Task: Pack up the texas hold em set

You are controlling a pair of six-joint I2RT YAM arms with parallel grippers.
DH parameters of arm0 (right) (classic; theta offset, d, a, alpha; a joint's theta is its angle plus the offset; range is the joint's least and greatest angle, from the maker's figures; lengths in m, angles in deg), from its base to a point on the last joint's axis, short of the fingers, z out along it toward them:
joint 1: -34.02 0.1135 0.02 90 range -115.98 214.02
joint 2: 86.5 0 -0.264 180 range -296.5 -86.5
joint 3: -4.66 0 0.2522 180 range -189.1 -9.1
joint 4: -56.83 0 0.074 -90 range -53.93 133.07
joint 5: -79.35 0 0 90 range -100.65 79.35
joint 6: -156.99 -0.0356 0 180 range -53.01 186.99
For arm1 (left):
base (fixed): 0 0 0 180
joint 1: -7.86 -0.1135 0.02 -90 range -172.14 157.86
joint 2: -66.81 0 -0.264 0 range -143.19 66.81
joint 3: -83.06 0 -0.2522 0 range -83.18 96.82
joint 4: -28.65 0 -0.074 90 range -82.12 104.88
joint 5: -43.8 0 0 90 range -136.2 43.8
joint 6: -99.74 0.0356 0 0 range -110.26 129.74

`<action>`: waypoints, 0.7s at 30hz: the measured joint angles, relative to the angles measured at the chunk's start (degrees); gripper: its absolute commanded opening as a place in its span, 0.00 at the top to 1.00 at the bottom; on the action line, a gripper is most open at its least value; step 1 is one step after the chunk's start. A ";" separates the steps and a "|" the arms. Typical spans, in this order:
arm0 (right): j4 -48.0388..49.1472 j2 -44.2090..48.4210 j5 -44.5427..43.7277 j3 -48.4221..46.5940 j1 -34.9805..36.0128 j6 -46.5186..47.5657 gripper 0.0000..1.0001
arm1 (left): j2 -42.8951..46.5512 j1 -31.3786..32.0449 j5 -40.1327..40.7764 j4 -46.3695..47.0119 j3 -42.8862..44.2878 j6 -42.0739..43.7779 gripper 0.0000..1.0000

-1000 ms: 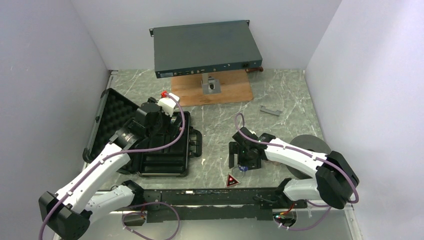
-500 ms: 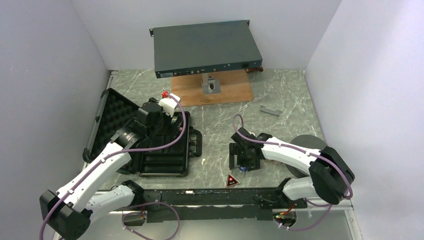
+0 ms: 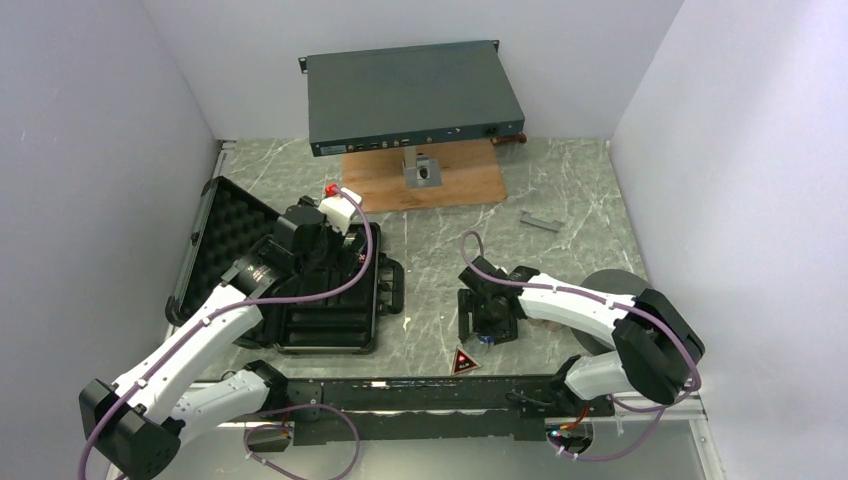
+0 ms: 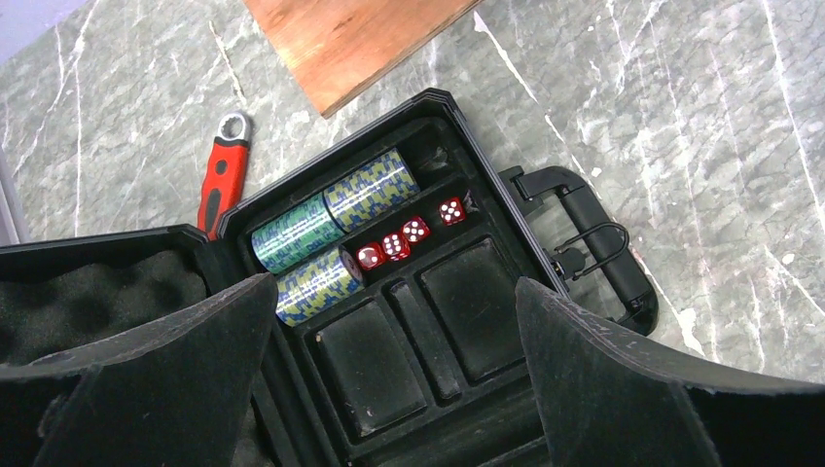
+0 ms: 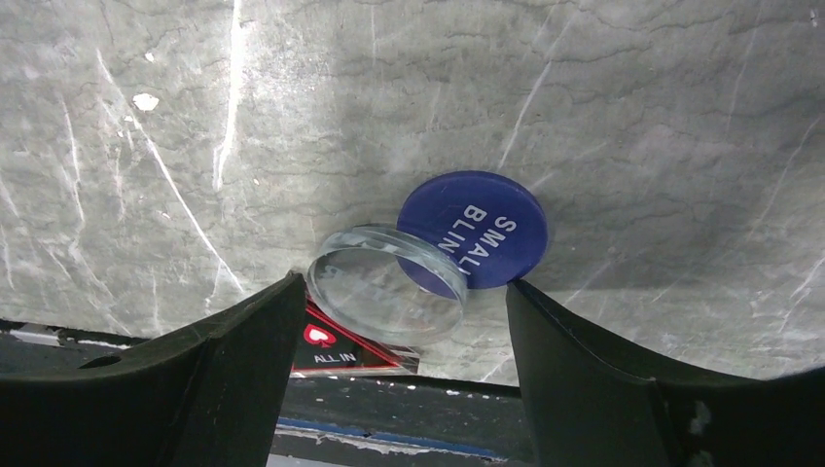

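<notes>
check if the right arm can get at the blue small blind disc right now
Probably yes: the right arm hangs just above the blue small blind disc, jaws open either side. A clear disc overlaps its edge and could get caught in the grip.

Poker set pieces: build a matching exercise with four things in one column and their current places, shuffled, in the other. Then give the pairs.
Things
1. red dice
2. blue disc
3. red triangle marker
4. red-handled tool

Places
A. flat on the table, just ahead of the right gripper
B. in a row inside the open case
C. outside the case, near the wooden board
D. beside the black rail at the table's near edge

Pairs: 1-B, 2-A, 3-D, 4-C
</notes>
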 measured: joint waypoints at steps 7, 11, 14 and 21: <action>-0.11 -0.79 -0.33 -0.31 0.35 0.07 0.21 | 0.00 0.04 0.11 -0.04 0.00 0.00 0.01; -0.42 -1.46 -0.42 -0.74 0.46 0.42 0.24 | 0.00 0.09 0.31 -0.04 0.00 0.02 0.01; -0.79 -1.97 -0.74 -1.05 0.63 0.61 0.28 | 0.00 0.09 0.31 -0.04 0.00 0.00 0.01; -1.31 -2.45 -1.31 -1.29 1.03 1.07 0.46 | 0.00 0.11 0.28 -0.04 0.00 0.00 0.01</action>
